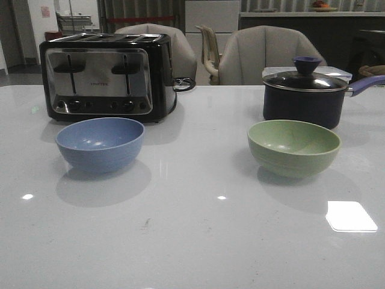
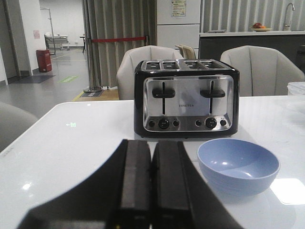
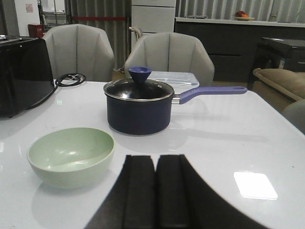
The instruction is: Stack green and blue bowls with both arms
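Nothing stacked yet. Blue bowl sat by the toaster, green bowl by the saucepan, well apart. Left gripper and right gripper were pressed together, empty. Both pickups remained.

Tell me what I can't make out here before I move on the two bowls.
- Both arms: absent from the front view; only each wrist view shows closed jaws.
- Saucepan contents: hidden by its lid.
- Green bowl and blue bowl far outer walls: hidden in every view.
- Toaster: cut by the right wrist view's edge.
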